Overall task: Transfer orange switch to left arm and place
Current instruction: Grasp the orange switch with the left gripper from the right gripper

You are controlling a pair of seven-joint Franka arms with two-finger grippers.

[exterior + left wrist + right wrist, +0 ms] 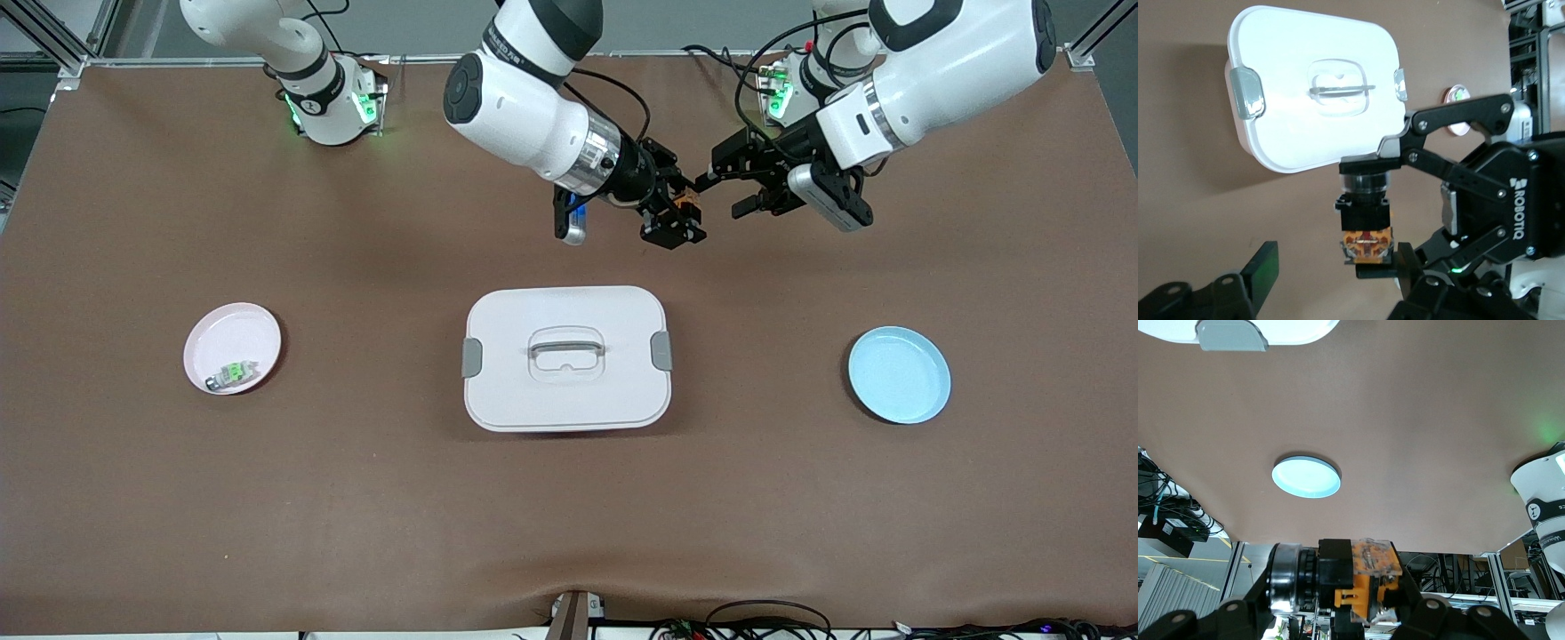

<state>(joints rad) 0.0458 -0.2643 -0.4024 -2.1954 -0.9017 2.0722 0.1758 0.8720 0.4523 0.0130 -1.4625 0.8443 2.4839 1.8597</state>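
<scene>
Mid-air meeting above the worktop!
Right gripper (677,224) fingers clamp the orange switch (685,206), farther from the camera than the box (566,357); left gripper (711,185) fingers flank it, parted.

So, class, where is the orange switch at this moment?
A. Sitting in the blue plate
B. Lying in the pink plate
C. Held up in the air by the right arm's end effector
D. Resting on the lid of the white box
C: the right end effector is shut on the orange switch above the table, with the left end effector close beside it, clear of the white box.
</scene>
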